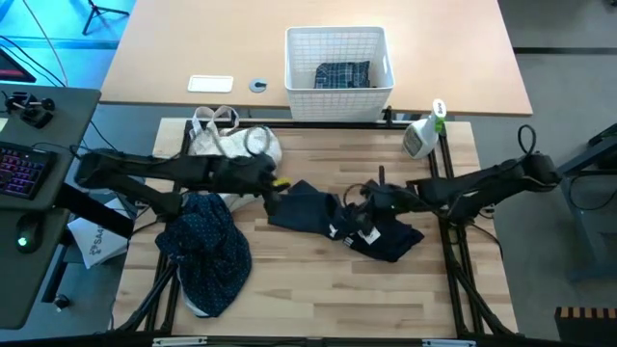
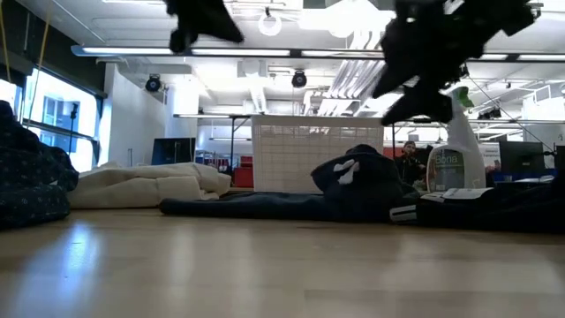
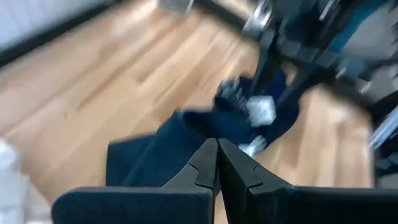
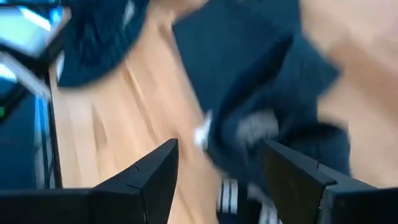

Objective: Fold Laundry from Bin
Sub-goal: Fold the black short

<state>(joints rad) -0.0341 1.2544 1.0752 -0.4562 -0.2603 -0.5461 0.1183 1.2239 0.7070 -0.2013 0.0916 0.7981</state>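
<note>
Navy garment (image 1: 333, 220) sprawls mid-table between shut left claw (image 1: 273, 185) and open right claw (image 1: 359, 202).

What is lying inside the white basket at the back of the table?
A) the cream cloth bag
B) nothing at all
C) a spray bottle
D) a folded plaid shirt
D: the high view shows a blue-and-white plaid shirt lying inside the white basket.
</note>
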